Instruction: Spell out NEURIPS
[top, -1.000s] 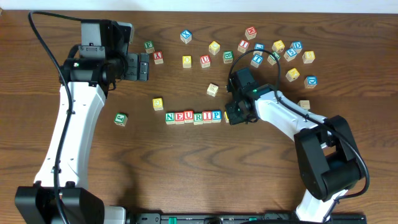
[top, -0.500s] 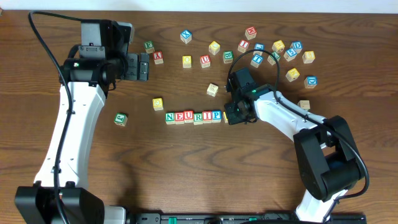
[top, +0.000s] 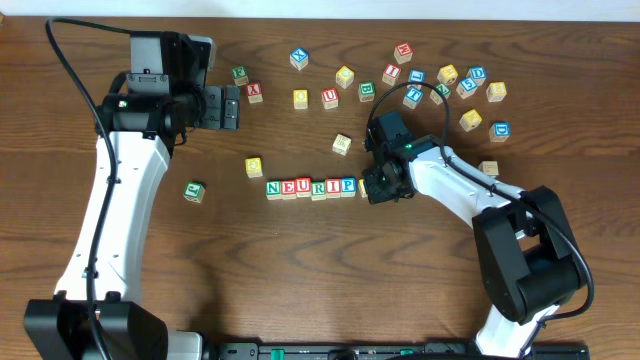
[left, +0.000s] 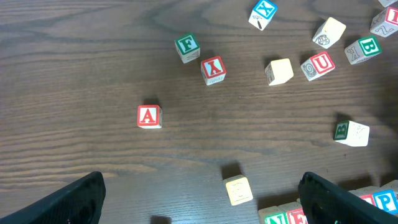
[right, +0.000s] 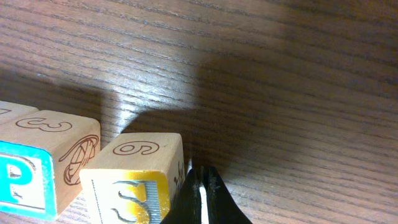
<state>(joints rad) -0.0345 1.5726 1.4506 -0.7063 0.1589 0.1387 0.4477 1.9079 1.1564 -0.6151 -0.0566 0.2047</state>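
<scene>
Left pincer (left: 202, 196) gapes wide; right pincer (right: 200, 194) is pinched shut

Three camera views
Overhead faces straight down on the whole bench (top: 300, 270); left wrist looks down nearer; right wrist skims close; all share the cube row (top: 311, 187).

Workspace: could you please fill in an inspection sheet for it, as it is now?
Surface: wooden table.
Job's things: cube row reads NEURIP; yellow S cube next to P.
Clutter: loose cubes scattered at the far side.
Grippers: left gripper open, holding nothing; right gripper shut beside the yellow S cube.
Cables: left-arm cable and right-arm cable, both black.
Surroundings: pale strip beyond the far edge.
</scene>
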